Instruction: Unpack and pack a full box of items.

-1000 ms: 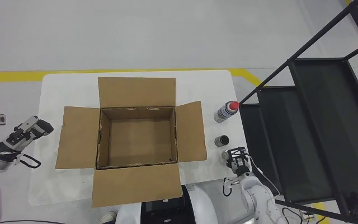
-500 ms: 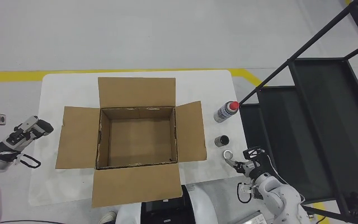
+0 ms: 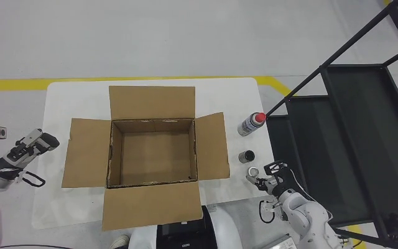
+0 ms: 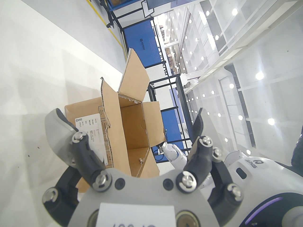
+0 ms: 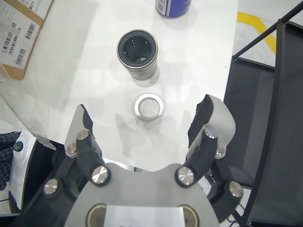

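Right hand (image 5: pixel 144 106) hangs spread wide over the table (image 5: pixel 90 55) edge — metal ring (image 5: pixel 149 110) just ahead.

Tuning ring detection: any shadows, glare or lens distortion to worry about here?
Right wrist view: soft, faint shadows on the white table around the metal ring; mild sheen on the bearing's wall. Left wrist view: bright ceiling lamps, wide-lens bowing toward the edges. Top view: even light, no hard shadows.
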You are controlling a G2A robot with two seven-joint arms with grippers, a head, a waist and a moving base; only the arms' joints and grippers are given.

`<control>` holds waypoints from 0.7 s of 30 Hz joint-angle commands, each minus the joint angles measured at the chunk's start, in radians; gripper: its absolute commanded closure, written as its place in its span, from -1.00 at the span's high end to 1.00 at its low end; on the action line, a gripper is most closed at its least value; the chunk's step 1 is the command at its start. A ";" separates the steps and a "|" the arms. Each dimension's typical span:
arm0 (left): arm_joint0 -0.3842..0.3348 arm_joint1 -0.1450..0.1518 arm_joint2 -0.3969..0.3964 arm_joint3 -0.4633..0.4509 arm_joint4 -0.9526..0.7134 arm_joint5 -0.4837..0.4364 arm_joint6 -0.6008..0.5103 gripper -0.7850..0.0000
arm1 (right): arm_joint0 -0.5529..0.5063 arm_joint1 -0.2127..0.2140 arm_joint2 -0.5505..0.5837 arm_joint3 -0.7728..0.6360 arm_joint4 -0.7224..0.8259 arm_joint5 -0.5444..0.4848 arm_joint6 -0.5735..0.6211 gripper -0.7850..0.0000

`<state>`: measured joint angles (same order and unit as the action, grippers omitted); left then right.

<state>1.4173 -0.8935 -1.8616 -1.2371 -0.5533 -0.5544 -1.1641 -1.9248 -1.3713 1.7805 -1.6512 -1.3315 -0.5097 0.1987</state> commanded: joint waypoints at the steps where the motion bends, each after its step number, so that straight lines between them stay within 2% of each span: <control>1: 0.000 0.000 0.000 0.000 0.000 0.000 0.000 1.00 | 0.012 0.004 0.008 0.024 0.034 -0.023 0.023 0.91; 5: 0.000 0.000 0.000 0.000 0.000 0.000 0.000 1.00 | 0.038 0.012 0.032 0.074 0.129 -0.072 0.079 0.69; 8: 0.000 0.000 0.000 0.000 0.000 0.000 0.000 1.00 | 0.060 0.017 0.042 0.107 0.186 -0.091 0.120 0.35; 11: 0.000 0.000 0.000 0.000 0.000 0.000 0.000 1.00 | 0.080 0.022 0.044 0.127 0.210 -0.082 0.147 0.25; 12: 0.000 0.000 0.000 0.000 0.000 0.000 0.000 1.00 | 0.083 0.023 0.043 0.131 0.209 -0.075 0.152 0.15; 14: 0.000 0.000 0.000 0.000 0.000 0.000 0.000 1.00 | 0.094 0.025 0.036 0.139 0.188 -0.045 0.157 0.13; 18: 0.000 0.000 0.000 0.000 0.000 0.000 0.000 1.00 | 0.110 0.027 0.021 0.153 0.136 0.025 0.141 0.21; 21: 0.000 0.000 0.000 0.000 0.000 0.000 0.000 1.00 | 0.115 0.029 0.002 0.161 0.089 0.065 0.123 0.15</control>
<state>1.4173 -0.8935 -1.8616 -1.2371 -0.5533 -0.5544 -1.1641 -1.8107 -1.3428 1.7901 -1.4932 -1.2291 -0.4566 0.3285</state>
